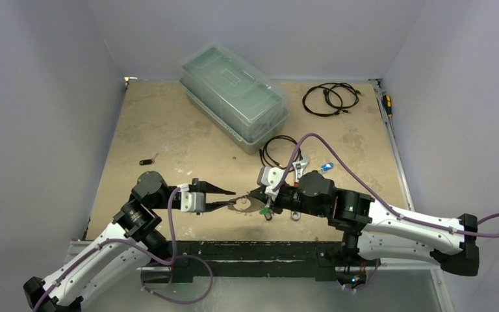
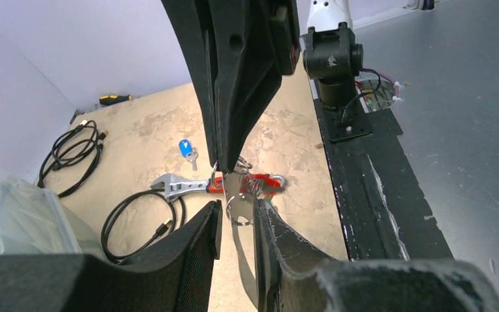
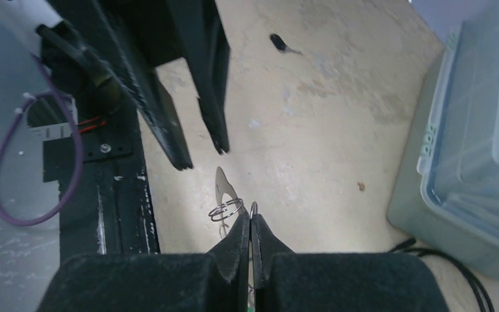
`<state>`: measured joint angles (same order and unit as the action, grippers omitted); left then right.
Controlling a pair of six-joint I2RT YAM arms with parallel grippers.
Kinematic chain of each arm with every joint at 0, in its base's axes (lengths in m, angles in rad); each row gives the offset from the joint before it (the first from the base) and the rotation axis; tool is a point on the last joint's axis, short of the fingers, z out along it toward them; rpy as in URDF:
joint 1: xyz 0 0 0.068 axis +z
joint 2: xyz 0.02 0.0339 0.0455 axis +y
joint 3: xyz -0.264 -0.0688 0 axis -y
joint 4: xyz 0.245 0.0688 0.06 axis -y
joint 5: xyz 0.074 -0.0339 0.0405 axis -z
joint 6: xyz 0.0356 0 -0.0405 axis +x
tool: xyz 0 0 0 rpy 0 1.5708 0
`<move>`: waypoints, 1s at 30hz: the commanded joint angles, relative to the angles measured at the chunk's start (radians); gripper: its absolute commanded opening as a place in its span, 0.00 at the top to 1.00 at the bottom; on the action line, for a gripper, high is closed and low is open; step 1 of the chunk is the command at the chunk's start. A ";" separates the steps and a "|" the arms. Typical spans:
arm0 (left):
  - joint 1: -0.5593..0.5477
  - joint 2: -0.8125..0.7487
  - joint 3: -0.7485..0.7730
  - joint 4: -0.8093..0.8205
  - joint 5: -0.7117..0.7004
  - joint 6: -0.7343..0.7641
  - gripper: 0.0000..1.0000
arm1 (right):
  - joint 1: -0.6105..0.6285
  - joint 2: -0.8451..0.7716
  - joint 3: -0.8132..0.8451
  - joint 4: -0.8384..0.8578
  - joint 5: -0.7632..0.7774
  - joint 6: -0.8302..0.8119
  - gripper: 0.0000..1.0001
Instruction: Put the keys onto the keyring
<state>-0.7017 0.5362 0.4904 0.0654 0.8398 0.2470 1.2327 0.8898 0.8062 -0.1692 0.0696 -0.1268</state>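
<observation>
Silvery thin metal keyring loop (image 3: 225, 210) is pinched in my shut right claw (image 3: 252, 220), long axis running nine-to-three. My left claw (image 1: 229, 199), partly open, faces it from nine o'clock, just beside.

Silvery keyring (image 3: 226, 209), blue-tagged key (image 2: 186, 148)
</observation>
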 commanded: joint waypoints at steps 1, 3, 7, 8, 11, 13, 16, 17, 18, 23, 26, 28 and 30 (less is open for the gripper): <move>-0.003 -0.007 0.024 0.051 0.060 0.028 0.75 | 0.014 -0.009 0.081 0.011 -0.119 -0.110 1.00; -0.003 -0.021 0.019 0.056 0.053 0.028 0.74 | 0.016 0.000 0.095 -0.008 -0.143 -0.135 1.00; -0.003 -0.055 0.005 0.068 0.045 0.018 0.73 | 0.018 0.015 0.132 -0.040 -0.182 -0.174 1.00; -0.004 -0.061 0.002 0.071 0.045 0.012 0.73 | 0.019 0.016 0.138 -0.046 -0.192 -0.183 1.00; -0.003 -0.071 -0.007 0.081 0.045 -0.001 0.73 | 0.019 0.023 0.157 -0.061 -0.216 -0.202 1.00; -0.003 -0.068 -0.012 0.093 0.048 -0.016 0.73 | 0.019 0.030 0.165 -0.065 -0.229 -0.210 1.00; -0.003 -0.046 -0.026 0.145 0.061 -0.060 0.73 | 0.019 0.040 0.176 -0.069 -0.242 -0.215 1.00; -0.004 -0.036 -0.032 0.167 0.070 -0.080 0.73 | 0.019 0.043 0.179 -0.070 -0.245 -0.217 1.00; -0.004 -0.028 -0.035 0.178 0.077 -0.094 0.73 | 0.019 0.045 0.183 -0.072 -0.249 -0.221 1.00; -0.004 -0.027 -0.059 0.230 0.084 -0.135 0.73 | 0.019 0.064 0.197 -0.078 -0.266 -0.237 1.00; -0.003 -0.015 -0.069 0.245 0.087 -0.148 0.73 | 0.019 0.075 0.203 -0.072 -0.270 -0.242 1.00; -0.004 -0.009 -0.071 0.244 0.086 -0.150 0.72 | 0.019 0.081 0.205 -0.066 -0.274 -0.246 1.00; -0.004 -0.010 -0.074 0.247 0.080 -0.154 0.72 | 0.019 0.088 0.211 -0.062 -0.277 -0.249 1.00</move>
<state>-0.7017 0.5205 0.4271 0.2504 0.9016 0.1230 1.2465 0.9779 0.9524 -0.2855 -0.1783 -0.3504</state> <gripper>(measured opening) 0.275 0.007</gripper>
